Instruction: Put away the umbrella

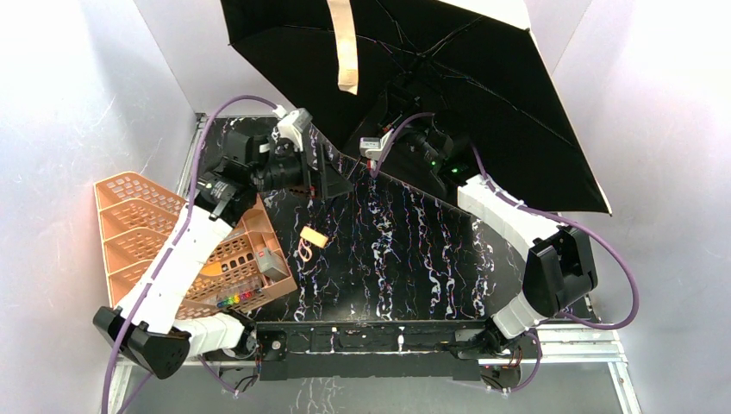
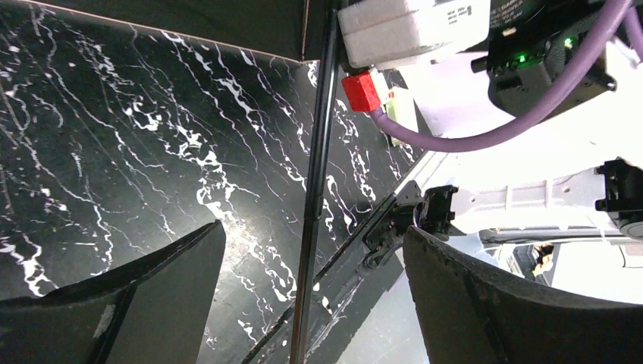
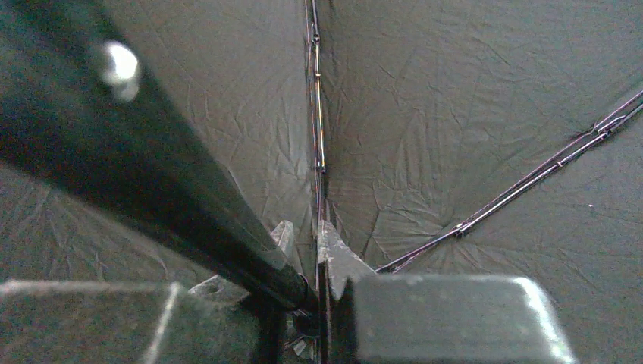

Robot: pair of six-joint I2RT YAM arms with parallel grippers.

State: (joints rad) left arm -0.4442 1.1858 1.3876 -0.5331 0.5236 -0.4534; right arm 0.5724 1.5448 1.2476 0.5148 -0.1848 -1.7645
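My right claw (image 3: 303,292) is clamped on the black shaft (image 3: 189,197) of the umbrella (image 1: 483,103), with the canopy's black inside and its ribs spread just beyond. My left claw (image 2: 312,230) stands wide, its fingers (image 2: 152,296) on either side of a thin black rod (image 2: 315,174) of the umbrella, not touching it. The umbrella is open over the far side of the black marbled table (image 1: 414,250), its tan strap (image 1: 346,52) dangling. An orange mesh rack (image 1: 138,216) sits beside my left arm.
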